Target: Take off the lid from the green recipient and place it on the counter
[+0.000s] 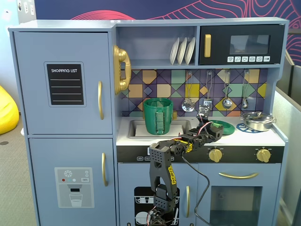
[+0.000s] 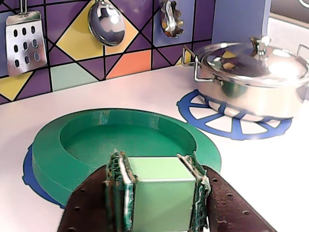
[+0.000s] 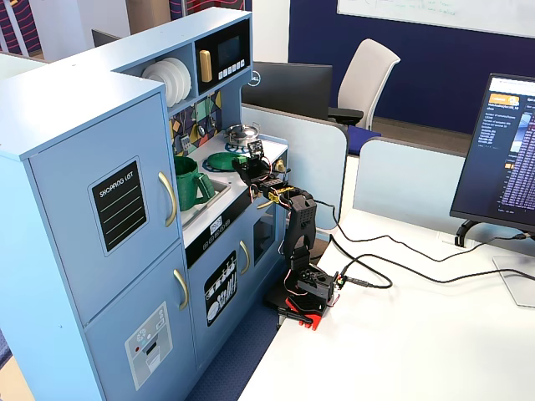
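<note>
The pincer (image 2: 161, 193) pinches the lid (image 2: 120, 145) by its handle, handle side up, just over the blue burner ring on the counter; the green recipient (image 1: 158, 116) stands open in the sink.

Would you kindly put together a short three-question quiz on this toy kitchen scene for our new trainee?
1. True or false: the lid still covers the green recipient.
2. What sits under the silver pan on the counter? A) a plate B) a blue printed burner ring C) the sink
3. Fill in: the end effector grips the lid's small raised ____.

Key
1. False: the lid is held just over the counter, handle side up, and the recipient stands open at the sink.
2. B
3. handle
</note>
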`<action>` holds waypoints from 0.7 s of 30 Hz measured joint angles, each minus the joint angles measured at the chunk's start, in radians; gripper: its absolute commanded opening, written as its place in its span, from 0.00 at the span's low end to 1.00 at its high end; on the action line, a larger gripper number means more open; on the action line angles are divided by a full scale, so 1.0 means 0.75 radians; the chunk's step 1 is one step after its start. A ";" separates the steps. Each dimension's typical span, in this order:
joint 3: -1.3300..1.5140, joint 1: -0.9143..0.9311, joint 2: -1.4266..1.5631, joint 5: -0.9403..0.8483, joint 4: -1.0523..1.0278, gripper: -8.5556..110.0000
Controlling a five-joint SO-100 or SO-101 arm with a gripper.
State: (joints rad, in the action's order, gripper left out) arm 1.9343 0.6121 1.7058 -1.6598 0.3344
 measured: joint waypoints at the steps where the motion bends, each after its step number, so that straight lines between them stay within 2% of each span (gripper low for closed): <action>1: 0.000 0.000 0.000 0.006 0.000 0.34; 4: 0.000 0.000 0.000 0.020 0.000 0.42; 7: 0.000 -0.002 0.000 0.029 0.000 0.44; 14: 0.022 -0.004 0.022 0.029 -0.014 0.44; 21: 0.172 -0.002 0.311 -0.006 -0.172 0.44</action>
State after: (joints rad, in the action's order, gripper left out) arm 2.0632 0.6105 1.9390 -1.6644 0.2056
